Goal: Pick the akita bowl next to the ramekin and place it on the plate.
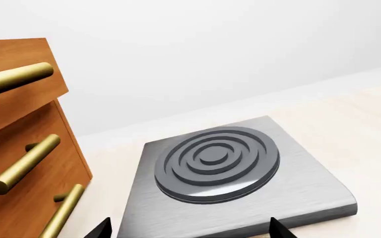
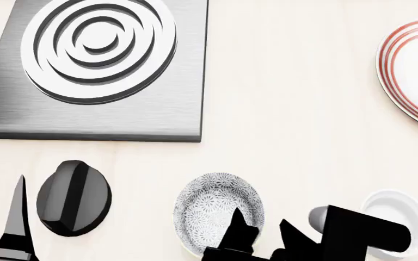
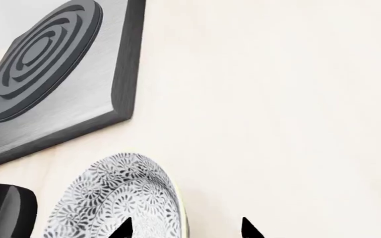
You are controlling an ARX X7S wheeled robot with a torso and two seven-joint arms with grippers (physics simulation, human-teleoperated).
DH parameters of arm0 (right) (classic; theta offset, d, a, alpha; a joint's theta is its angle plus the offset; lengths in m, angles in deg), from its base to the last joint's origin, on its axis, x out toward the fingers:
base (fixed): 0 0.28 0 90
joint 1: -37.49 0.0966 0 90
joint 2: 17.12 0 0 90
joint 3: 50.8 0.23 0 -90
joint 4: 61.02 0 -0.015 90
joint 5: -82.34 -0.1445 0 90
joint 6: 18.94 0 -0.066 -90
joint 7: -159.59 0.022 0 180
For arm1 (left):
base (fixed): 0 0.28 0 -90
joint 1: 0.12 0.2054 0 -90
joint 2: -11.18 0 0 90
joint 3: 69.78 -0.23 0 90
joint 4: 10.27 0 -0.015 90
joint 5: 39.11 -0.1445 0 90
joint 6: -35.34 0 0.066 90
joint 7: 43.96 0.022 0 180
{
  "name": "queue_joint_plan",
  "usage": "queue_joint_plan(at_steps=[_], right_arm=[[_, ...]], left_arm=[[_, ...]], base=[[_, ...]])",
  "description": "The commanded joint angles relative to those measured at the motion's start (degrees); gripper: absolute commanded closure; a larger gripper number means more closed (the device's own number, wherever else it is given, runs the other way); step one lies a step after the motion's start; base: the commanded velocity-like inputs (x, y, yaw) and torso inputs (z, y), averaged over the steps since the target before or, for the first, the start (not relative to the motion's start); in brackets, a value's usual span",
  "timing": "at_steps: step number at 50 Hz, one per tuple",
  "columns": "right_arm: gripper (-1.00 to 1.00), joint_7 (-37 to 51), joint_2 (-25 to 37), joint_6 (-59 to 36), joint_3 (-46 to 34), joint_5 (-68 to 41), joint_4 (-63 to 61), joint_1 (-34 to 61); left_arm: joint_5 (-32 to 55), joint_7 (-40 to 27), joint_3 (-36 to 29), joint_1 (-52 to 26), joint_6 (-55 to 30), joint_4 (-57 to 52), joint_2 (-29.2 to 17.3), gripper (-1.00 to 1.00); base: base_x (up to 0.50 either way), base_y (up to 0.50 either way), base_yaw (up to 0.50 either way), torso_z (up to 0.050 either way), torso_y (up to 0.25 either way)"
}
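Observation:
The akita bowl (image 2: 213,209), grey-speckled, sits near the table's front edge; the right wrist view shows it close up (image 3: 114,198). My right gripper (image 2: 261,222) is open and straddles the bowl's right rim, one fingertip inside the bowl and one outside (image 3: 187,229). The plain white ramekin (image 2: 401,209) stands to the bowl's right, partly hidden by my right arm. The red-ringed plate (image 2: 416,70) lies at the far right, cut off by the frame edge. My left gripper (image 1: 189,230) is open and empty, close to a hot plate.
A steel hot plate (image 2: 143,117) with a ringed burner (image 1: 214,161) fills the far left. A dark rounded object (image 2: 73,197) sits left of the bowl. A wooden drawer cabinet (image 1: 18,148) with brass handles stands beside the hot plate.

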Motion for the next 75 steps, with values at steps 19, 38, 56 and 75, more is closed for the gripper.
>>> queue_joint_plan(at_steps=[19,38,56,75], right_arm=[[1.0,-0.66,-1.56,0.25,0.42,2.08,-0.12,0.69],[1.0,3.06,-2.75,3.35,3.66,-0.44,-4.9,1.88],[1.0,7.49,-5.48,3.5,4.92,-7.51,-1.23,9.61],[1.0,11.33,-5.85,1.91,6.76,-14.75,7.81,22.32]], left_arm=[[-1.3,1.79,0.74,-0.5,-0.52,0.0,1.1,-1.0],[-1.57,2.15,1.13,-0.72,-0.45,0.0,1.1,-1.0],[-1.61,1.7,1.38,-0.45,-0.06,0.0,1.1,-1.0],[-2.0,1.9,1.16,-0.12,0.08,0.0,1.1,-1.0]], base=[[0.0,0.0,0.0,0.0,0.0],[0.0,0.0,0.0,0.0,0.0],[0.0,0.0,0.0,0.0,0.0],[0.0,0.0,0.0,0.0,0.0]])
